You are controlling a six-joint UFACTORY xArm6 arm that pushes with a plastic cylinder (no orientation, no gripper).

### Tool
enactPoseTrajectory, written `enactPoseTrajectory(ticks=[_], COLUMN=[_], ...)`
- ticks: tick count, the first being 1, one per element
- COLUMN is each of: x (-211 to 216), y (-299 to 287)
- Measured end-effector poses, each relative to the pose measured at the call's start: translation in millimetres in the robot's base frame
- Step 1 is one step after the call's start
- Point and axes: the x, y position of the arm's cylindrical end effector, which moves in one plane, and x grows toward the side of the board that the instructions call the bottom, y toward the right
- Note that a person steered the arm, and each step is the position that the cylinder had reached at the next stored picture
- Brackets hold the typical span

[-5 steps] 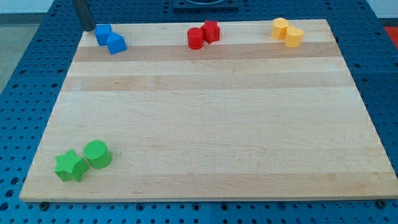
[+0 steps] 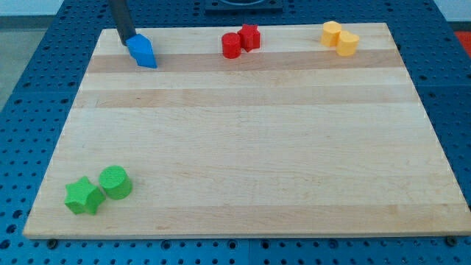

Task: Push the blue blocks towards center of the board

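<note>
Two blue blocks (image 2: 142, 51) sit pressed together near the board's top left corner, and they read as one blue mass with a pointed lower end. My tip (image 2: 129, 38) is at their upper left edge, touching or nearly touching them. The dark rod rises from there out of the view's top. The wooden board (image 2: 243, 147) fills most of the view.
Two red blocks (image 2: 241, 40) sit together at the top middle. Two yellow blocks (image 2: 340, 37) sit at the top right. A green star block (image 2: 82, 196) and a green cylinder (image 2: 115, 182) sit at the bottom left. Blue perforated table surrounds the board.
My tip has moved right and slightly down, onto the blue blocks. The blue blocks have shifted right and down a little and closed up together.
</note>
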Motion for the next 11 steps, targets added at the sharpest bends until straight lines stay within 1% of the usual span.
enactPoseTrajectory(ticks=[1,3,5,6,7,8,9,10,11], x=[16,53,120,122,105,93,72,26,-16], y=[8,54,104,105,162,237,276,296,299])
